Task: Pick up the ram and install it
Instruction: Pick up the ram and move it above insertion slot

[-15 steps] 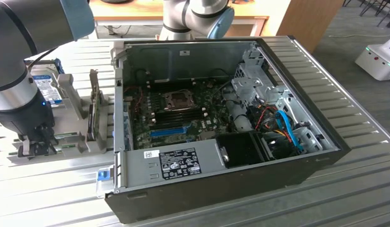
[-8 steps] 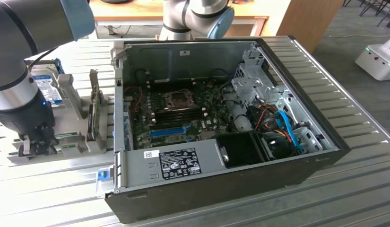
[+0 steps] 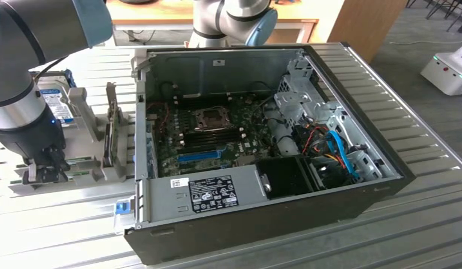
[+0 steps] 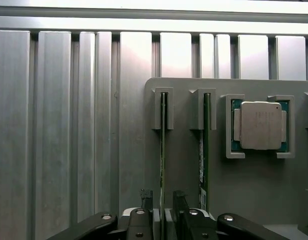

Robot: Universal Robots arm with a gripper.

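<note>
My gripper (image 4: 163,196) is down over the holder (image 4: 184,160) with its jaws nearly closed, pinching the ram. In the wrist view the two fingers (image 4: 146,196) stand one on each side of the ram (image 4: 163,140), with no daylight on either side. The ram stands on edge in its slot in the holder, well apart from the machine it belongs in.

Just beside it, in the next slot, stands a second stick (image 4: 204,145), and past that a processor (image 4: 257,125) lies flat in its own pocket. The holder sits on the ribbed metal bench (image 4: 53,125). In the exterior view the gripper (image 3: 42,168) is at the exterior view's left, a hard drive (image 3: 57,106) is propped behind it, and the open computer case (image 3: 238,230) with its motherboard (image 3: 215,134) and blue slot (image 3: 197,156) lies towards the right.

My worries from here:
- The finger nearer the second stick has little room. Any sideways drift could make it knock that board.
- I appear to be over one end of the ram, not its middle. A pinch there could let it tilt or bind in the slot's guides on lifting.
- The board is thin, so an off-centre squeeze could push it against the slot wall.
</note>
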